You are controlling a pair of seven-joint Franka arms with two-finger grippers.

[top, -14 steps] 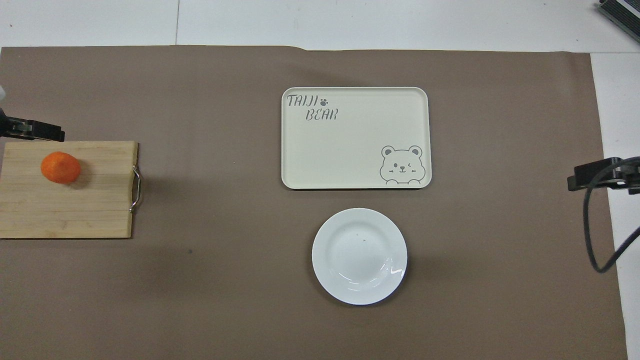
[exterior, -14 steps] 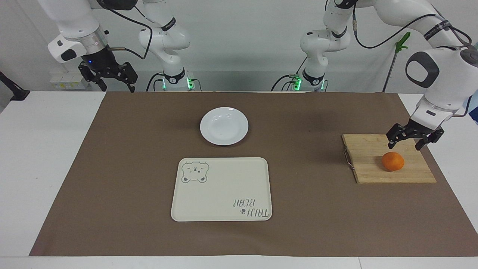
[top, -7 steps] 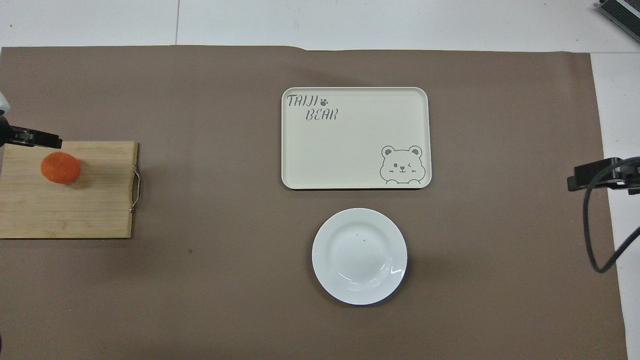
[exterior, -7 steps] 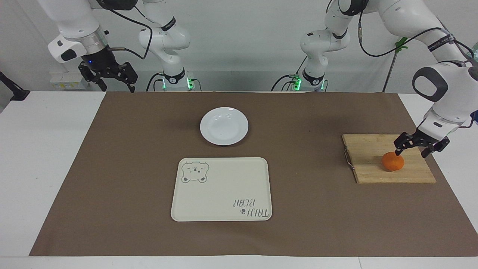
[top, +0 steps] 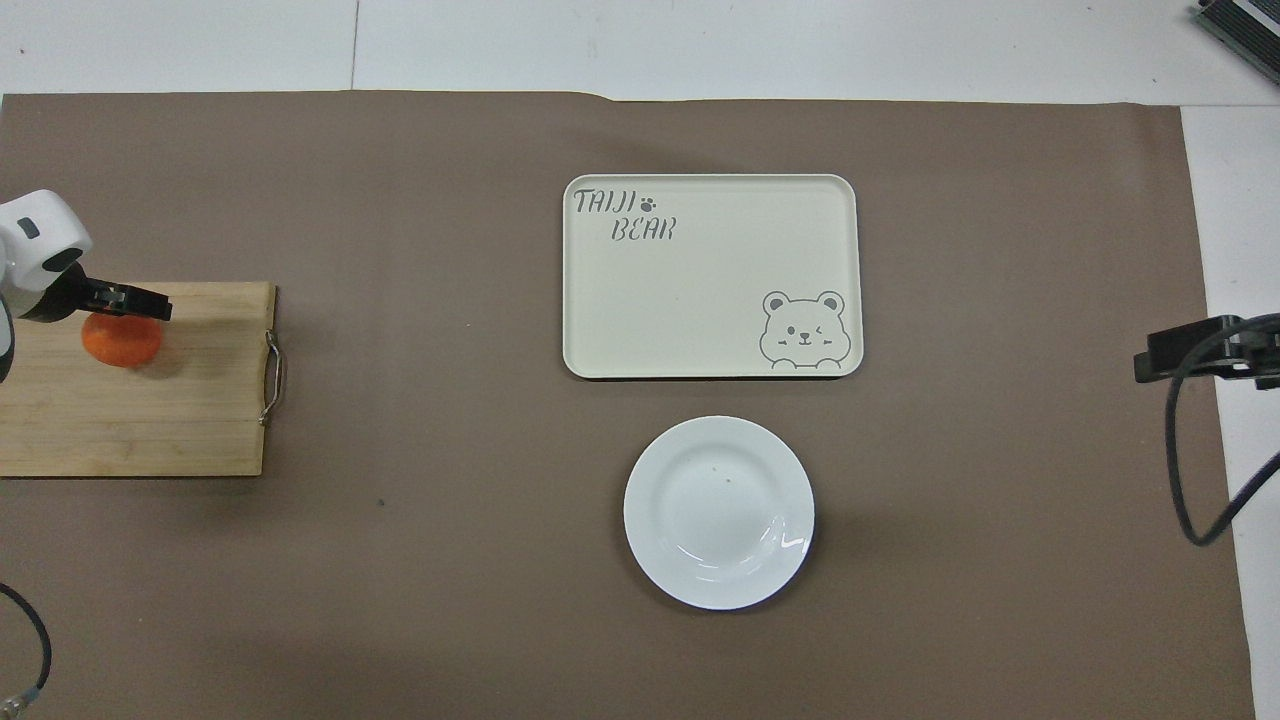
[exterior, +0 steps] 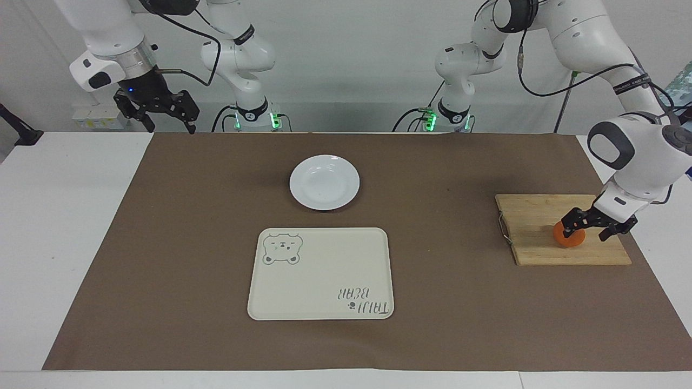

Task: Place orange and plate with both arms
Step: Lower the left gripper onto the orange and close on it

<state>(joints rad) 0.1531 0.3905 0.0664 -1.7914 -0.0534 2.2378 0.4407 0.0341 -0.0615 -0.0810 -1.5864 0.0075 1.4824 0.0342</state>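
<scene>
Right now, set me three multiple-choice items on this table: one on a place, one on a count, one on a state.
1. The orange lies on:
A. the wooden cutting board
B. the white plate
C. the bear tray

2. How many oranges are on the table?
A. three
B. two
C. one

3. The left end effector is:
A. shut on the plate
B. open, coming down to the orange
C. raised over the tray

Answers:
1 A: the fruit sits on the board at the left arm's end of the table.
2 C: only one orange shows in either view.
3 B: its fingers stand apart just above the orange, not yet closed. The right end effector waits open, raised at the right arm's end of the table.
</scene>
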